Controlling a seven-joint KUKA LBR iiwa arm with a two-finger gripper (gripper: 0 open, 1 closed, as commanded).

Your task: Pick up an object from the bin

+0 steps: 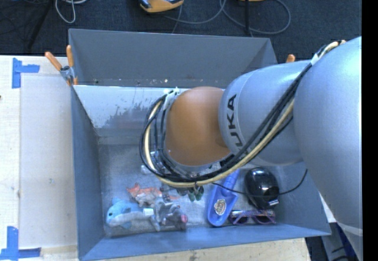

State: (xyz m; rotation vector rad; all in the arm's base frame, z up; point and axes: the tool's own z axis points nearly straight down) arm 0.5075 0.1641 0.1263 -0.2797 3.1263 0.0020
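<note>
Bearing the letters "UKA", the arm (260,106) hangs over the bin (87,177)

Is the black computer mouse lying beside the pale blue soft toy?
No, the black mouse lies at the right of the bin, the pale blue toy at the left.

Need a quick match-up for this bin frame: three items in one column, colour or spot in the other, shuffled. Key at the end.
Things:
1. computer mouse
2. soft toy
3. sunglasses

Descriptions:
A. light blue, lower left of the bin floor
B. purplish frame, along the lower wall at right
C. black and rounded, right side, close to the arm

Pairs: 1-C, 2-A, 3-B
</note>
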